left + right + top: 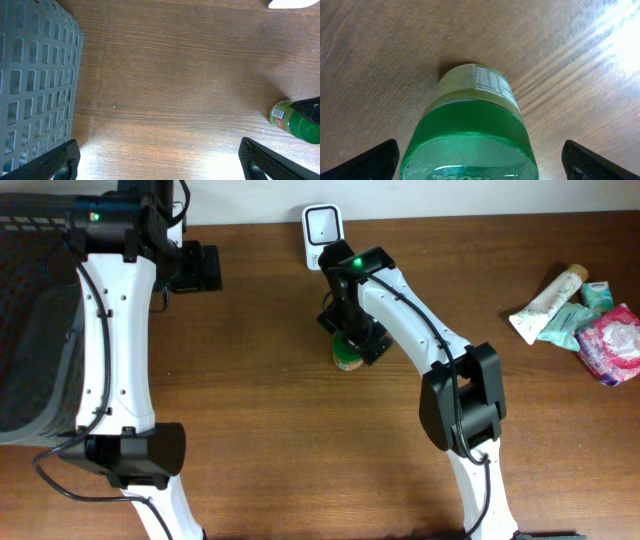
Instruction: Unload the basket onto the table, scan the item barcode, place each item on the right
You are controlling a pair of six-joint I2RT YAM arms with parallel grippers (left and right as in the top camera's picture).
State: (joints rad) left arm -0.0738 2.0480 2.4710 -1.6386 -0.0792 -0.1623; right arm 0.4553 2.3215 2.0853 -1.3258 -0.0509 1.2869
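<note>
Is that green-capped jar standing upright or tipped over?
Upright. The jar stands on its base on the table, its green cap facing straight up toward the right wrist camera.

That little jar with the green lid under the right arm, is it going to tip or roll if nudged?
The jar stands upright and looks taller than wide, so a high nudge might tip it; a low one would probably slide it across the smooth table. Its round body would likely roll once down.
</note>
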